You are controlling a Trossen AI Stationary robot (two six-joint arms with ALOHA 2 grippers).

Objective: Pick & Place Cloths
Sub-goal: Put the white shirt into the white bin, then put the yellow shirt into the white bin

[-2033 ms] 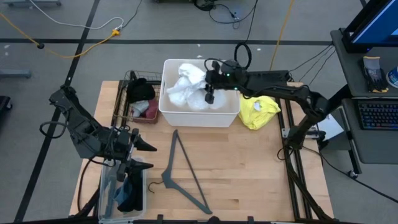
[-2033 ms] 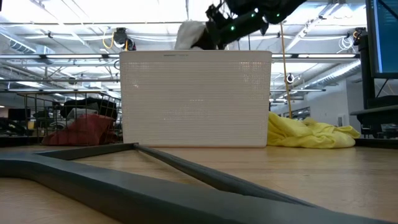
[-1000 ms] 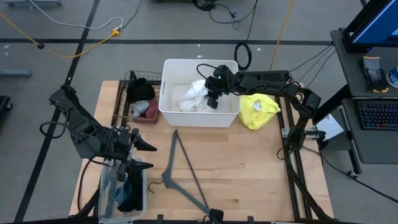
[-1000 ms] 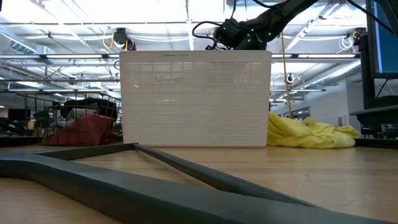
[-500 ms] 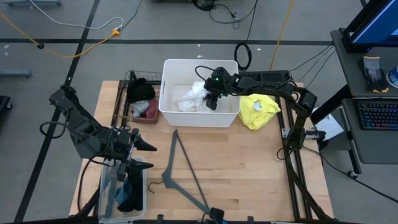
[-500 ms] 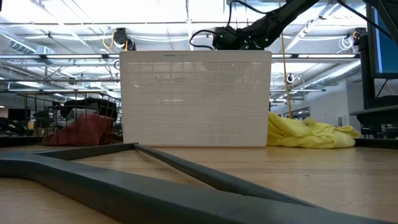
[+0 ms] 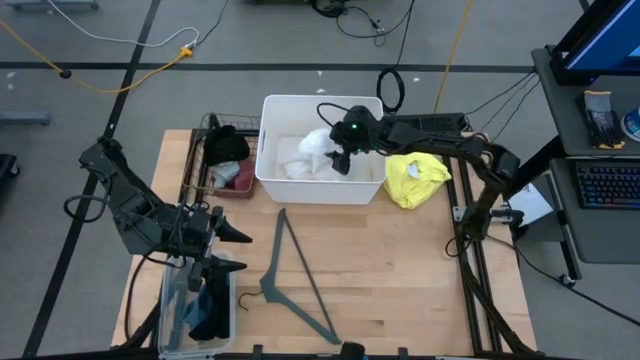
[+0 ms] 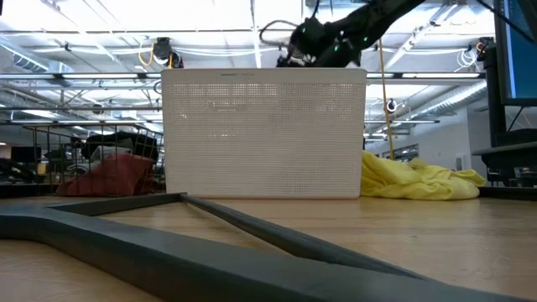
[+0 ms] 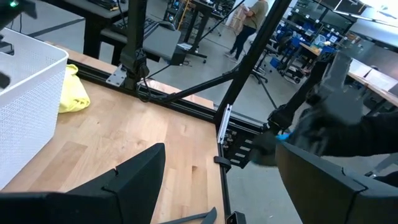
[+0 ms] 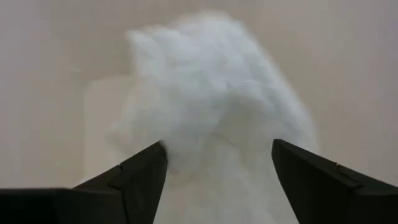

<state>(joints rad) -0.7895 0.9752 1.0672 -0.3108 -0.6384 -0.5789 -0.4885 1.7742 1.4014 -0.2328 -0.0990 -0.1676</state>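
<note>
No legible writing or labels; the right gripper (image 7: 343,160), 2 seconds ago holding the white cloth (image 7: 310,155) above the white bin (image 7: 272,182), now stands spread wide over it, gripping nothing; the cloth lies inside the bin; the left gripper (image 7: 232,250) hangs parted, empty, above the clear container (image 7: 171,300).
</note>
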